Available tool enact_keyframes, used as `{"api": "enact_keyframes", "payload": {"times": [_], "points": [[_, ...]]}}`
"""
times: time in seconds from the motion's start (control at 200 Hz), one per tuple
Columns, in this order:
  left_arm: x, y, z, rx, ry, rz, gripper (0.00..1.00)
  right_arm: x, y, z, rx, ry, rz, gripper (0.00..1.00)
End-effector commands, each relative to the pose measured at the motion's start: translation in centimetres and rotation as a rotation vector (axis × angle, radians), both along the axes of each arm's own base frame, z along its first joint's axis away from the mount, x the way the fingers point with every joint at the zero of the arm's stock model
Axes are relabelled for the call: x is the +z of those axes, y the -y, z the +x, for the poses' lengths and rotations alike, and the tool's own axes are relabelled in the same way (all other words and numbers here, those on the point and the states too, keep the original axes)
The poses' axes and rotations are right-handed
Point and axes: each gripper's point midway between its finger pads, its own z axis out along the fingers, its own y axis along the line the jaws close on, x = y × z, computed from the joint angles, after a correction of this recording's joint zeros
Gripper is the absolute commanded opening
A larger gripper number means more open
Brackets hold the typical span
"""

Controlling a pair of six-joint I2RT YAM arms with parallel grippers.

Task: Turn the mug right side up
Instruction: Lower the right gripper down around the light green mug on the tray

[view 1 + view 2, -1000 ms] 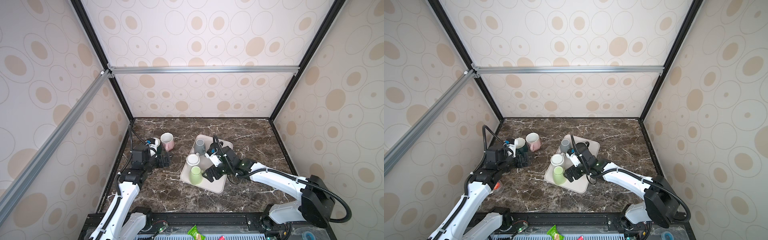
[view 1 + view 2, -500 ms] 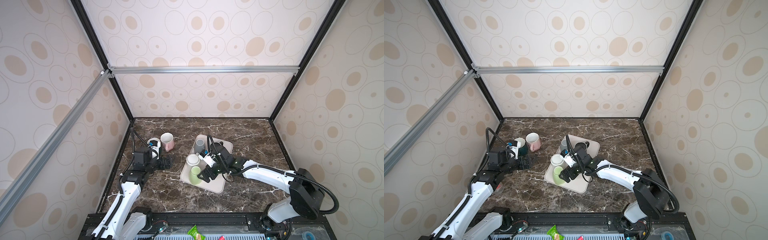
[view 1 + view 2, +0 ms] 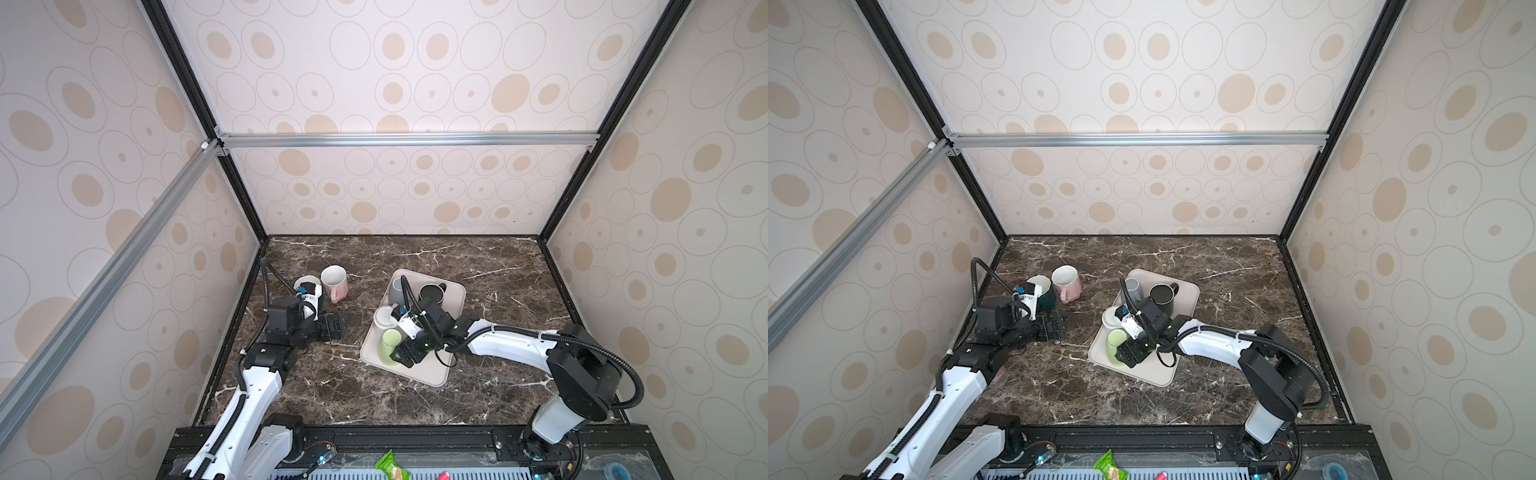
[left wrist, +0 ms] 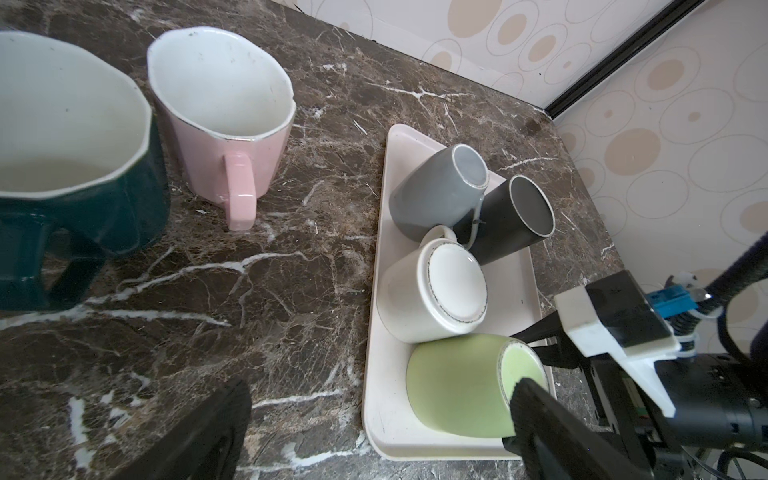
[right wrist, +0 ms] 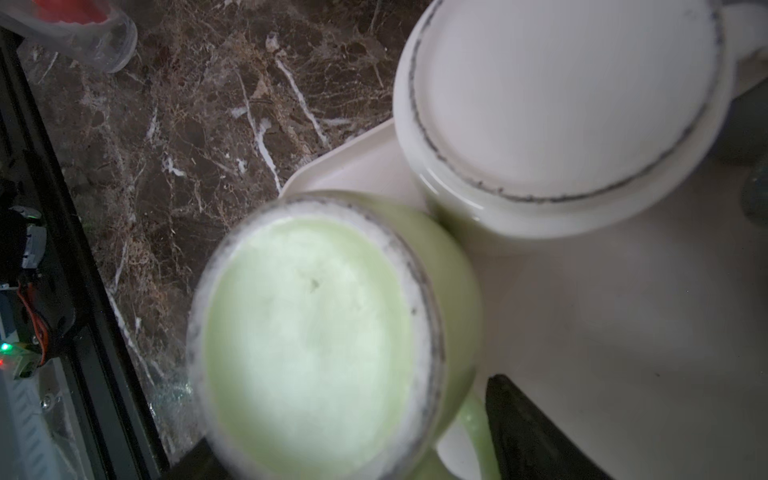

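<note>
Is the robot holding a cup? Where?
Right gripper straddles the green mug near its upturned base; grip cannot be told. Left gripper holds nothing.

The worktop carries a tray. Left of it stand a pink mug and a teal mug, side by side.

Pose, left arm: rises from the front-left base with the elbow bent and the forearm reaching toward the back. The left gripper sits raised above the worktop and roughly level, pointing toward the middle, jaws spread wide.

Pose, right arm: stretched low from the front-right base toward the centre, wrist pitched down. The right gripper is tipped downward with its jaws apart. The right wrist view shows two dark fingers. Whether the pads press on anything: cannot tell.
</note>
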Motion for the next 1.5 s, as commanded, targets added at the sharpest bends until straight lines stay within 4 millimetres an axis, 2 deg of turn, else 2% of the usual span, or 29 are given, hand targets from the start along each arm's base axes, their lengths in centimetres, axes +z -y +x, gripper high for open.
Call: {"api": "enact_keyframes", "payload": {"times": [0.0, 0.19, 0.355, 0.47, 0.635, 0.87, 0.97, 1.09, 1.19, 1.325, 1.495], "points": [[0.8, 0.3, 0.2, -0.014, 0.027, -0.009, 0.98, -0.7, 1.0, 1.6, -0.099, 0.058, -0.041, 0.79], [0.7, 0.3, 0.2, -0.012, 0.023, -0.009, 0.98, -1.2, 2.7, 2.3, -0.196, 0.084, -0.073, 0.76], [0.6, 0.3, 0.3, -0.009, 0.02, -0.009, 0.98, -0.8, 4.5, 2.7, -0.299, 0.117, -0.08, 0.75], [0.6, 0.3, 0.2, -0.009, 0.02, -0.009, 0.98, -0.7, 6.8, 3.2, -0.414, 0.15, -0.128, 0.74], [0.7, 0.3, 0.2, -0.008, 0.025, -0.01, 0.98, -0.5, 7.9, 2.8, -0.428, 0.164, -0.144, 0.74], [0.7, 0.2, 0.2, -0.006, 0.027, -0.009, 0.98, -0.6, 7.3, 2.8, -0.395, 0.157, -0.151, 0.74], [0.8, 0.2, 0.2, -0.004, 0.028, -0.009, 0.98, -0.9, 6.7, 2.8, -0.346, 0.144, -0.176, 0.67], [0.7, 0.2, 0.2, -0.006, 0.028, -0.009, 0.98, -1.4, 6.0, 2.6, -0.269, 0.126, -0.219, 0.66], [0.7, 0.2, 0.2, -0.006, 0.026, -0.009, 0.98, -1.6, 5.5, 2.5, -0.201, 0.126, -0.245, 0.6], [0.7, 0.2, 0.2, -0.005, 0.027, -0.01, 0.98, -1.1, 5.0, 2.4, -0.138, 0.123, -0.271, 0.6], [0.7, 0.1, 0.2, 0.001, 0.026, -0.006, 0.98, -1.6, 5.0, 2.3, -0.081, 0.102, -0.33, 0.56]]}}
